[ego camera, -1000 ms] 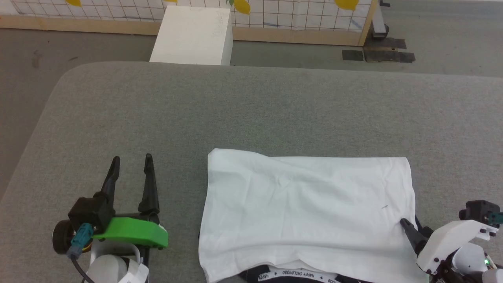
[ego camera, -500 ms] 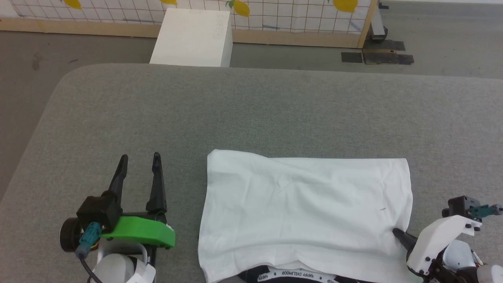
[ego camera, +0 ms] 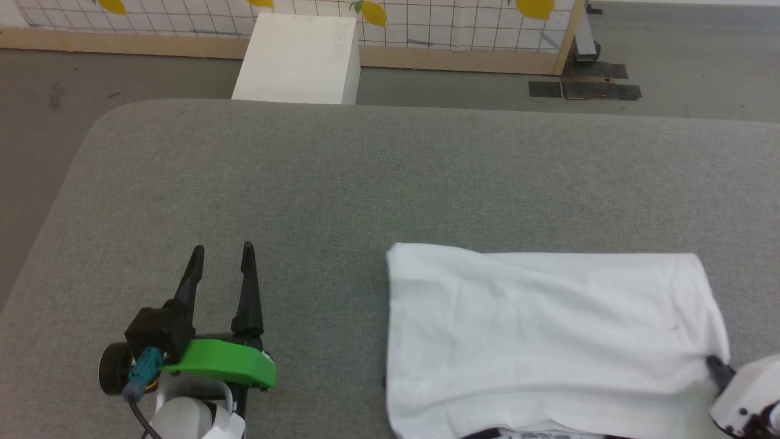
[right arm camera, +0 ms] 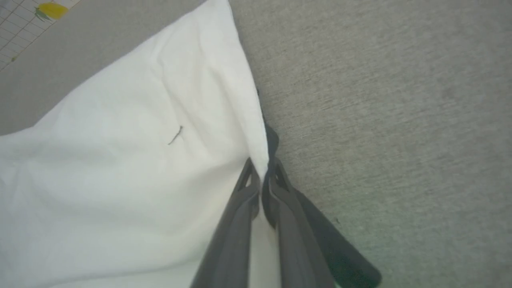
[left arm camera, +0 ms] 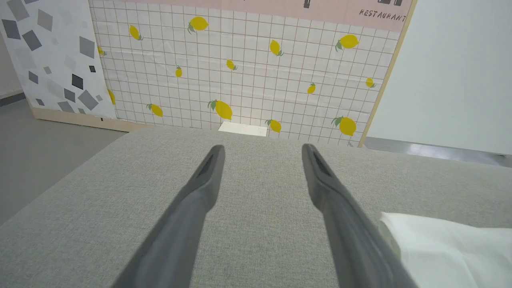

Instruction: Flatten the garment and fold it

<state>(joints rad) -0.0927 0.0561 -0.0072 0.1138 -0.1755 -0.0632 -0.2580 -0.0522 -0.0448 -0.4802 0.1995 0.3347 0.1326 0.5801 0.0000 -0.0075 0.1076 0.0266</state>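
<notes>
The garment lies folded over, white, lightly wrinkled.

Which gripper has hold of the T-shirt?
The right gripper, shut on the white edge of the T-shirt; the left gripper stands open over the grey table.

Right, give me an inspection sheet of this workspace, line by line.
Surface: grey fabric tabletop, rounded far-left corner.
Job's things: garment, white side up, lying folded at the near right; black neckband at its near edge.
Clutter: nothing seen.
Grippers: left gripper open, over the tabletop left of the garment; right gripper shut on the garment's right edge.
Cables: dark cable with teal plug at the left wrist.
Surroundings: white box, lemon-print panel, grey floor.
</notes>
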